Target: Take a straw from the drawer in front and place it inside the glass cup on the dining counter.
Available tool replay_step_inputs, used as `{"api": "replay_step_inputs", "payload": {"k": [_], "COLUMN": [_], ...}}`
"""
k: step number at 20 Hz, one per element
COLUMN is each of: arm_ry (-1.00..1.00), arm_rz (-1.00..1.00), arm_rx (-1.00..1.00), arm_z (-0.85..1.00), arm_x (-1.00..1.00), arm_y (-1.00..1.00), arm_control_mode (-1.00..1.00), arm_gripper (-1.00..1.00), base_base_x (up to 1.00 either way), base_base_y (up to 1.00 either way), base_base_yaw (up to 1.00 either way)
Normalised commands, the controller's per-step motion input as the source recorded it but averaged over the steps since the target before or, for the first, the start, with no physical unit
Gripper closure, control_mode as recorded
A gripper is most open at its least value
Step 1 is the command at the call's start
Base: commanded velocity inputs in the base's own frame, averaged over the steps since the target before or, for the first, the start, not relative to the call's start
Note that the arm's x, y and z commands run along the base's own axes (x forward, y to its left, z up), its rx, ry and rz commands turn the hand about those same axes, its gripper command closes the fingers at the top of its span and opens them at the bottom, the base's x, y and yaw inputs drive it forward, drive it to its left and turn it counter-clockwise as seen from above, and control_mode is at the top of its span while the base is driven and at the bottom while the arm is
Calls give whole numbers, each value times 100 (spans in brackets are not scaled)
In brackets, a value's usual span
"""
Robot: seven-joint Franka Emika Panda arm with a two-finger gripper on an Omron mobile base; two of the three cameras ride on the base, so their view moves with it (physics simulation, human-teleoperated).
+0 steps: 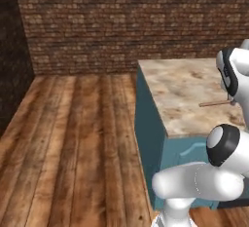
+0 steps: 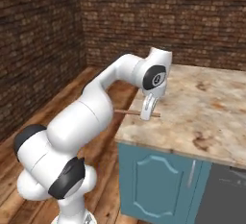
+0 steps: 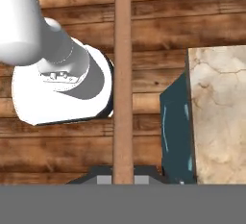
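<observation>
Closest to the lens, the straw (image 3: 123, 74) sat clenched crosswise in the pincer (image 2: 148, 114), hovering over the floor in front of the counter, wholly beyond its edge. Such a thin stick could pivot or slip during travel, then miss the cup.

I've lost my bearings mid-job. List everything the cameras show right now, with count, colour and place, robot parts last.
straw: one, tan-orange, held level in the gripper, over the floor between the robot's base and the dining counter.
dining counter: one, beige-brown marbled top on a teal base, right of the arm.
cupboard door: one, teal, framed panel, on the counter's front.
floor: wooden planks, brown, left of the counter.
brick walls: two, dark red-brown, behind and to the left.
gripper: one, white with pale fingers, shut on the straw.
</observation>
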Motion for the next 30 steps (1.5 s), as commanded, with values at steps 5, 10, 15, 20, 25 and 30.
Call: {"api": "replay_step_inputs", "payload": {"k": [5,10,15,20,25,30], "arm_ry": [0,0,0,0,0,0], "arm_rz": [0,0,0,0,0,0], "arm_rx": [0,0,0,0,0,0], "arm_z": [0,0,0,0,0,0], "arm_x": [0,0,0,0,0,0], "arm_y": [0,0,0,0,0,0], "arm_control_mode": [100,100,100,100,100,100], "arm_gripper": [100,100,100,100,100,100], "base_base_x": [64,51,25,39,63,68], "base_base_y": [76,71,93,88,74,77], "base_base_yaw": [-29,-60,-64,-63,-58,-55]}}
